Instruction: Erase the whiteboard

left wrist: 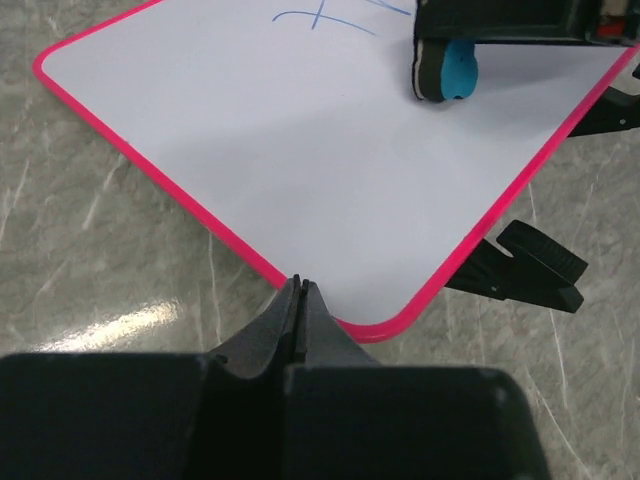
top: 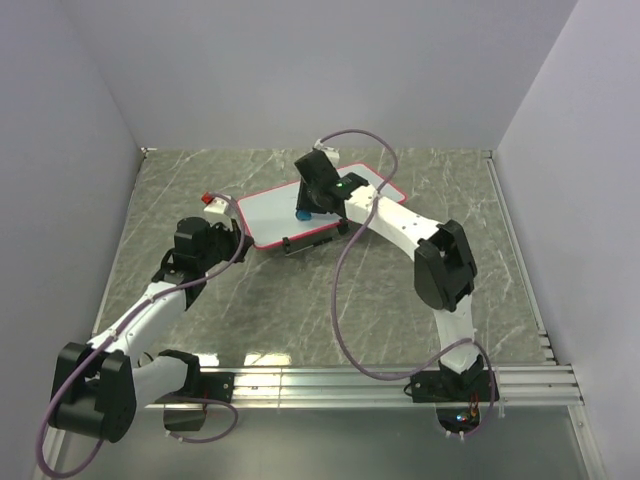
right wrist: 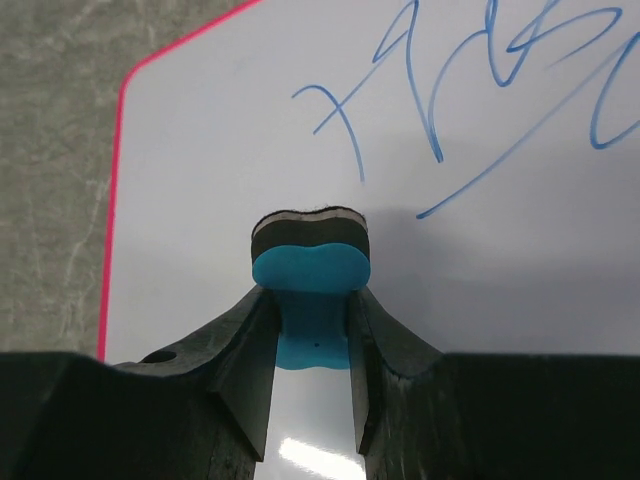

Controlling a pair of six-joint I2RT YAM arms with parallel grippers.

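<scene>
Fingers [right wrist: 245, 345] of the right gripper [right wrist: 310, 300] pinch a blue eraser [right wrist: 310, 262] from both sides, its dark felt layer leading, set down on the whiteboard [right wrist: 200, 150]. Blue scribbles [right wrist: 430, 110] lie just beyond the eraser, apart from it. The whiteboard sits raised and skewed on the far middle of the grey marbled table [top: 450, 200], pink frame all round, two black feet [left wrist: 530, 265] jutting from its near edge. The left gripper [left wrist: 298, 290] has its fingers pressed together, tips meeting the frame near the board's rounded corner; whether they press it cannot be told. The left arm's red-and-white wrist camera sits just beside the board's left corner.
</scene>
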